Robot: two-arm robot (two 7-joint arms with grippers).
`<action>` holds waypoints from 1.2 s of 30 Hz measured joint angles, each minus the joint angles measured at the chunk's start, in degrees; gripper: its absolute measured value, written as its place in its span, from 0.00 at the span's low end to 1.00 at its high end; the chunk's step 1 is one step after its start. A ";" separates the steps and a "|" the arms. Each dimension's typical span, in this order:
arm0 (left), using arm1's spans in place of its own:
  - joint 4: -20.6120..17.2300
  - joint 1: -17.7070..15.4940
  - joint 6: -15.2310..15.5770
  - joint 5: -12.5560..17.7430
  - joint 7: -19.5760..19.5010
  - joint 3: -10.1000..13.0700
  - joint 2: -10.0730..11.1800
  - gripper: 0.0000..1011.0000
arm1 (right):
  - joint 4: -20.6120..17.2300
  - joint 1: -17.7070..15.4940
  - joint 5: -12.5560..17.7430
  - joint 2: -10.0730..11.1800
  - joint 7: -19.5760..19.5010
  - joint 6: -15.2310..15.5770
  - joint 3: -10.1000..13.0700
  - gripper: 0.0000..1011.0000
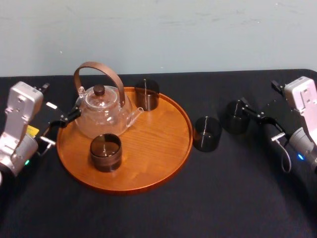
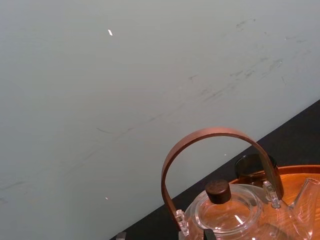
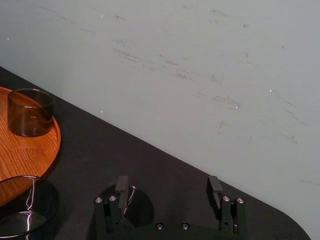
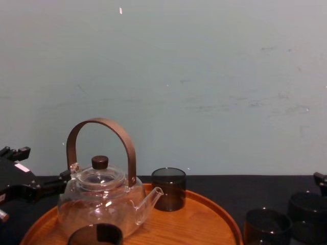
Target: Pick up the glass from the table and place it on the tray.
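Right wrist view shows right gripper [image 3: 167,189] fingers [image 3: 121,186] spread at the glass [image 3: 140,207].

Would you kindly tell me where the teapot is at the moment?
In the head view, the teapot stands at the rear left of the tray, beside the left gripper.

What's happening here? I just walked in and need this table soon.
The right gripper is open at a glass on the table, not yet gripping it. Another glass stands by the tray, which holds a teapot and two more glasses. The left gripper is beside the teapot.
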 joint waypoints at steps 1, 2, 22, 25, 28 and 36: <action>0.00 0.00 0.00 0.00 0.00 0.00 0.00 0.99 | 0.00 0.00 0.00 0.00 0.00 0.00 0.00 0.99; 0.00 0.00 0.00 0.00 0.00 0.00 0.00 0.99 | 0.00 0.00 0.00 0.00 0.00 0.00 0.00 0.99; 0.00 0.00 0.00 0.00 0.00 0.00 0.00 0.99 | 0.00 0.00 0.00 0.00 0.00 0.00 0.00 0.99; 0.00 0.00 0.00 0.00 0.00 0.00 0.00 0.99 | 0.00 0.00 0.00 0.00 0.00 0.00 0.00 0.99; 0.00 0.00 0.00 0.00 0.00 0.00 0.00 0.99 | 0.00 0.00 0.00 0.00 0.00 0.00 0.00 0.99; 0.00 0.00 0.00 0.00 0.00 0.00 0.00 0.99 | 0.00 0.00 0.00 0.00 0.00 0.00 0.00 0.99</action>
